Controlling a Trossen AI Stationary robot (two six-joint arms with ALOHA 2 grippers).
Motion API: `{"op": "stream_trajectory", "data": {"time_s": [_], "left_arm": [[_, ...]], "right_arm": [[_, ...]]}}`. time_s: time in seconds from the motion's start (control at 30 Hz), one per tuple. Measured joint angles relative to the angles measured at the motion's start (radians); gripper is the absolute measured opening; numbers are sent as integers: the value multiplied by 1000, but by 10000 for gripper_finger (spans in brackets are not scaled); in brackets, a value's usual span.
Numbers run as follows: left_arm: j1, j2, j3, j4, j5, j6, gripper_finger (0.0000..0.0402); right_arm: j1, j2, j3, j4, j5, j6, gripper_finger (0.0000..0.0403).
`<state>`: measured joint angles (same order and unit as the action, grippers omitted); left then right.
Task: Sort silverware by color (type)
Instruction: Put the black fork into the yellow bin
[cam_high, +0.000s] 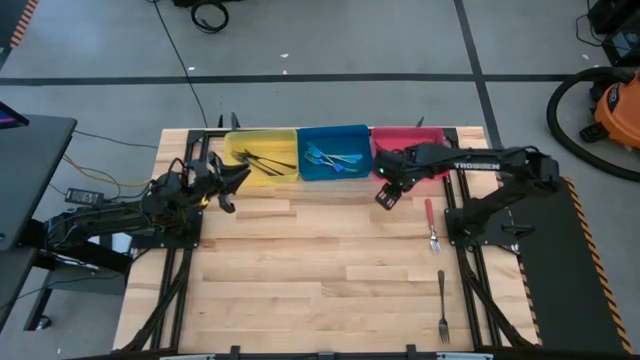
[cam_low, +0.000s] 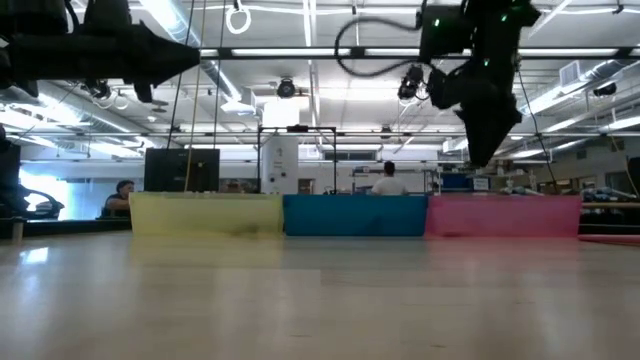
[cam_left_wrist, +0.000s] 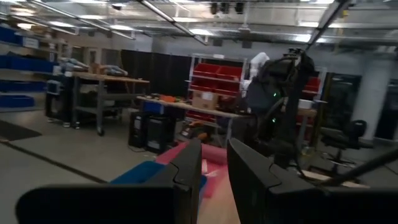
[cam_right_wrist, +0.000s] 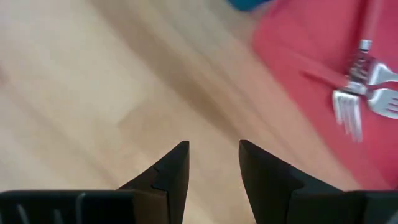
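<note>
Three bins stand along the table's far edge. The yellow bin (cam_high: 262, 140) holds dark forks (cam_high: 268, 161), the blue bin (cam_high: 335, 135) holds blue-handled forks (cam_high: 333, 158), and the red bin (cam_high: 430, 135) holds red-handled forks (cam_right_wrist: 357, 81). A red-handled fork (cam_high: 430, 224) and a dark fork (cam_high: 441, 305) lie flat on the wood near the right arm's base. My right gripper (cam_right_wrist: 213, 146) hangs open, pointing down over bare wood just in front of the red bin. My left gripper (cam_left_wrist: 214, 146) is raised near the yellow bin's left corner, open and holding nothing.
Bare wood (cam_high: 300, 270) fills the middle and near part of the table. The right arm's base (cam_high: 490, 230) stands beside the two loose forks. In the low view, people (cam_low: 388, 178) sit in the room beyond the bins.
</note>
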<state>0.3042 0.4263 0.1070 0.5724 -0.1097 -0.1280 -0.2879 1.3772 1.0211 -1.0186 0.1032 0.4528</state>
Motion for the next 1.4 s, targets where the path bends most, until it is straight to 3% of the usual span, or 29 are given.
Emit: {"op": "stream_trajectory", "data": {"time_s": [0.23, 0.47, 0.73, 0.97, 1.23, 1.4], "left_arm": [[-3, 14, 22, -9, 82, 0, 78], [-48, 146, 134, -84, 131, -6, 78], [-108, 284, 227, -94, 132, -18, 78], [-113, 337, 275, -86, 132, -34, 78], [-133, 439, 275, -52, 132, -150, 78], [-184, 493, 275, -29, 136, -147, 78]], "right_arm": [[226, -108, 5, -11, 56, 194, 147], [443, -168, 5, -11, 59, 366, 146], [745, -161, 5, 8, 65, 622, 146], [976, -131, 5, 143, 115, 800, 146], [1120, -88, 5, 232, 224, 1040, 146], [1168, -30, 5, 241, 191, 1296, 146]]}}
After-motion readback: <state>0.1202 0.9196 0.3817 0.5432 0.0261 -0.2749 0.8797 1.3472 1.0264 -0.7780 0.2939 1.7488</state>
